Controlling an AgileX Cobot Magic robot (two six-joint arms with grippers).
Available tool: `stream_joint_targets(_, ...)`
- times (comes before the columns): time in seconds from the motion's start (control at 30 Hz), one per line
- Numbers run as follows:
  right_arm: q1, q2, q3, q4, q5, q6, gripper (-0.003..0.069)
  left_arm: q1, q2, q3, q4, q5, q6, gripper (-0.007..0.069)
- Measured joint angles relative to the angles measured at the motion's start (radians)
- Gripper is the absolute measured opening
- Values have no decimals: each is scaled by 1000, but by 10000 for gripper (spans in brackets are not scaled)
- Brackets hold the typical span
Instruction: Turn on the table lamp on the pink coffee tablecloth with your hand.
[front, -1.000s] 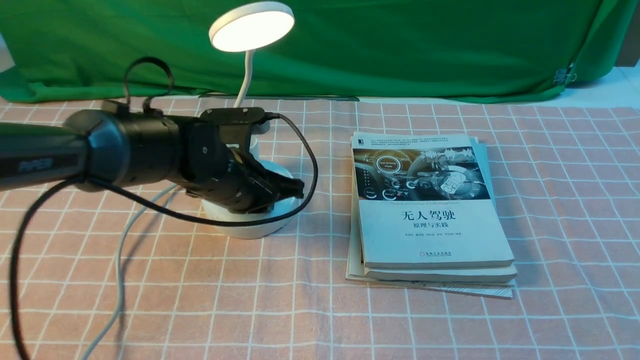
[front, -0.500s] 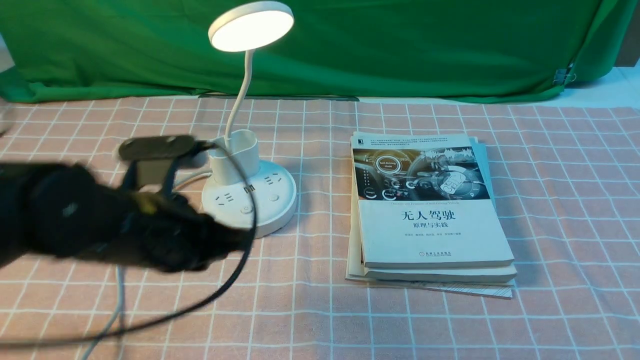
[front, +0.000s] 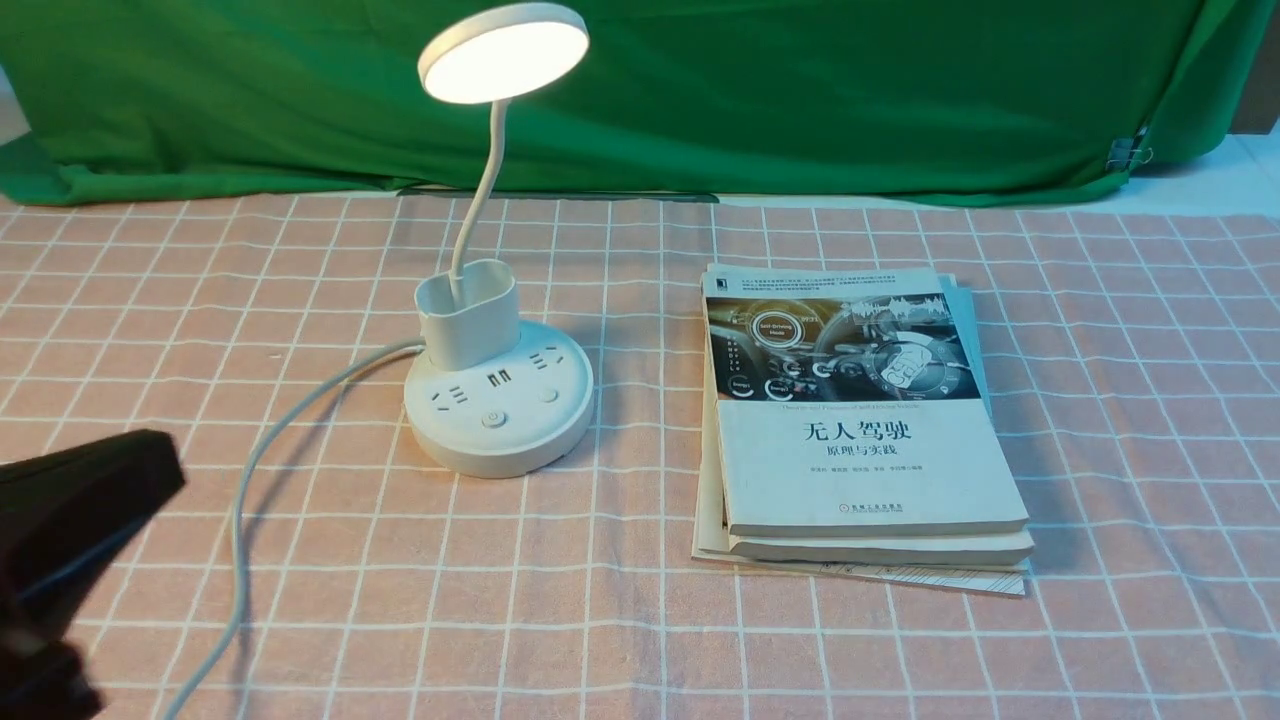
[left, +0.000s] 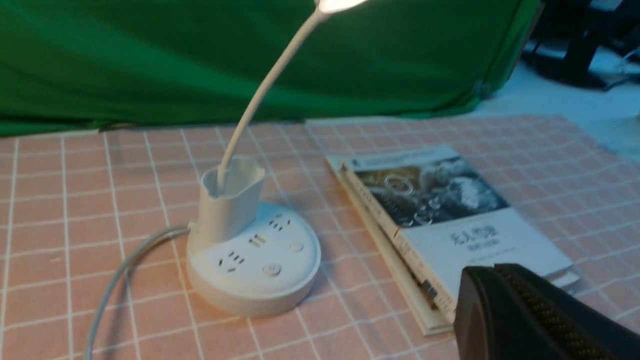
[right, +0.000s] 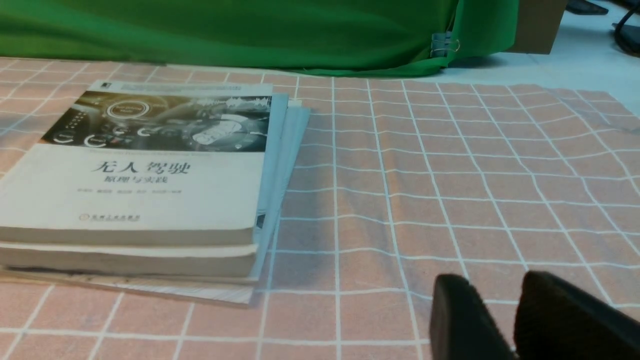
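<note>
Table lamp (front: 500, 420) glows; my left hand (left: 500, 305), closed and empty, sits lower left in the front view near its cord (front: 238, 500). A snag could topple it.

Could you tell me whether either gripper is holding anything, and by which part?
Nothing is held: the left gripper is shut, clear of the lamp; the right gripper is open over the tablecloth.

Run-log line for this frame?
white disc-head table lamp: lit; black left gripper: shut, apart from lamp; black right gripper: slightly open, empty; task: done
</note>
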Motion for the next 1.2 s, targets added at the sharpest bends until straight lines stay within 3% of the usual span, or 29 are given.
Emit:
stream_joint_targets(0.2, 0, 0, 0, 0, 0, 0, 238, 0, -111, 1, -32, 0, 0, 21)
stream_joint_targets(0.47, 0, 0, 0, 0, 0, 0, 238, 5, -145, 47, 199, -34, 0, 21)
stream_joint_targets(0.7, 0, 0, 0, 0, 0, 0, 238, 231, -295, 329, 245, -503, 0, 21)
stream_joint_targets(0.83, 0, 0, 0, 0, 0, 0, 238, 341, -363, 468, 246, -596, 0, 21)
stream_joint_targets(0.97, 0, 0, 0, 0, 0, 0, 238, 387, -368, 497, 247, -437, -58, 21)
stream_joint_targets(1.1, 0, 0, 0, 0, -1, 0, 238, 391, -368, 502, 205, -128, -51, 21)
stream_joint_targets(1.2, 0, 0, 0, 0, 1, 0, 238, 391, -368, 502, 177, -90, -6, 21)
